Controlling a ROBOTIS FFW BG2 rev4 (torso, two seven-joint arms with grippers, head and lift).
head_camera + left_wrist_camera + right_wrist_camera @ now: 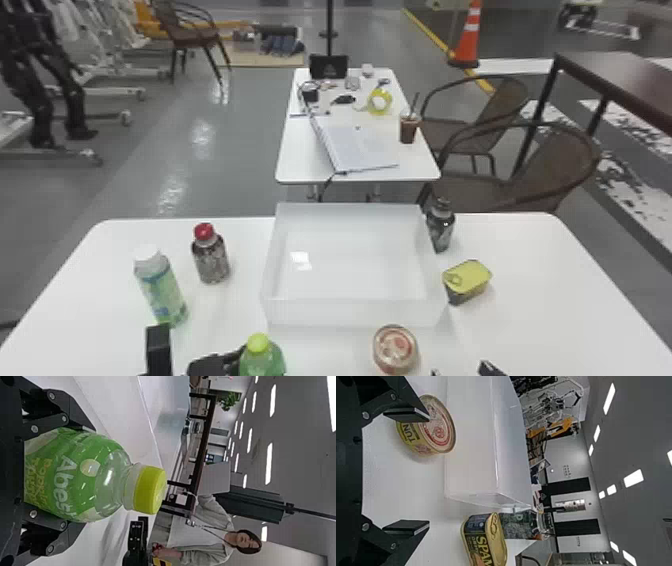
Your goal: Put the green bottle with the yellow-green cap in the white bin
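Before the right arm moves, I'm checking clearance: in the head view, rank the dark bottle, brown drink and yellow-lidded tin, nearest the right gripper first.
1. Yellow-lidded tin, right of the bin.
2. Dark bottle, beyond the tin.
3. Brown drink, on the farther table.

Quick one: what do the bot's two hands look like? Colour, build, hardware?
Left hand: black, angular hinged links, round grey bolt heads at the joints. Right hand: same black linkage and bolts, plus flat dark pads near the fingertips. No cables I can make out on either.
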